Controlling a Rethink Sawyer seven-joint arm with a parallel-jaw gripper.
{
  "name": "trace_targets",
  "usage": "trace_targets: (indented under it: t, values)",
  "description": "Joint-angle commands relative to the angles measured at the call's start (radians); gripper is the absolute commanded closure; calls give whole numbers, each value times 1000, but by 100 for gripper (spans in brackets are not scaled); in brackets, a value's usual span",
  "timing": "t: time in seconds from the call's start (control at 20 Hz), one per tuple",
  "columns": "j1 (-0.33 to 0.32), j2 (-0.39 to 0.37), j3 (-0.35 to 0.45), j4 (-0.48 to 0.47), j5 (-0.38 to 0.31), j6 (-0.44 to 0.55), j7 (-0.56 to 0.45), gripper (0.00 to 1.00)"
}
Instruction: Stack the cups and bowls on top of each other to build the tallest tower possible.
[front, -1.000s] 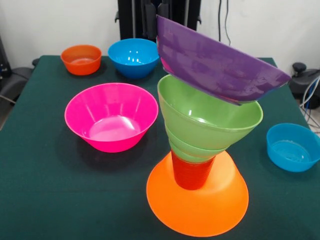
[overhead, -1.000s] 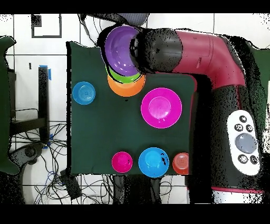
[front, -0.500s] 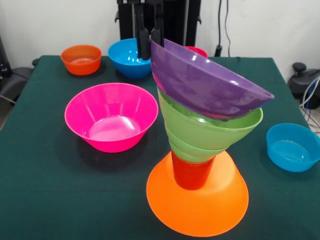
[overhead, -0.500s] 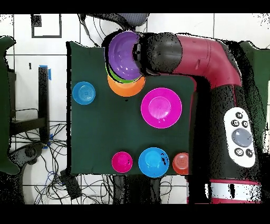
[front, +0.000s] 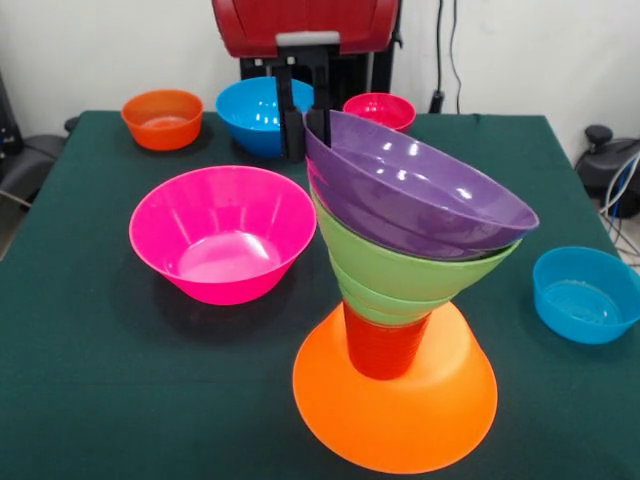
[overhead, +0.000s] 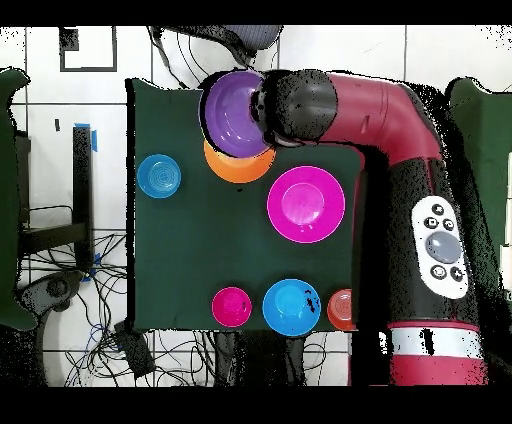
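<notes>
Front view: the tower (front: 400, 300) stands near and right of centre on the dark green surface (front: 90, 380). Its base is the large glossy orange plastic bowl (front: 395, 410), rim down; the small ribbed orange-red plastic tumbler (front: 385, 345) stands on it, then nested green plastic bowls (front: 400, 275), then the mid-size purple plastic bowl (front: 420, 190), tilted with its far-left rim high. The black claw (front: 303, 115) pinches that raised rim, one finger inside and one outside. The purple bowl looks nearly seated but not yet released. Loose pieces remain: a large pink plastic bowl (front: 222, 232) at left, a small orange bowl (front: 162, 118), a blue bowl (front: 266, 113) and a small red bowl (front: 379, 110) at the far edge, and another blue bowl (front: 585, 293) at right. So roughly half is stacked.

Overhead view: the red arm (overhead: 380, 90) hides the claw; the purple bowl (overhead: 232, 110) covers most of the orange base (overhead: 235, 168).
</notes>
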Motion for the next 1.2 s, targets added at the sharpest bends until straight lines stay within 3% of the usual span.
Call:
trace_targets:
  t: [0.05,1.2]
  values:
    - [50,36,-33,-58,2,-52,186,100]
    - [62,33,-63,-57,20,-30,183,100]
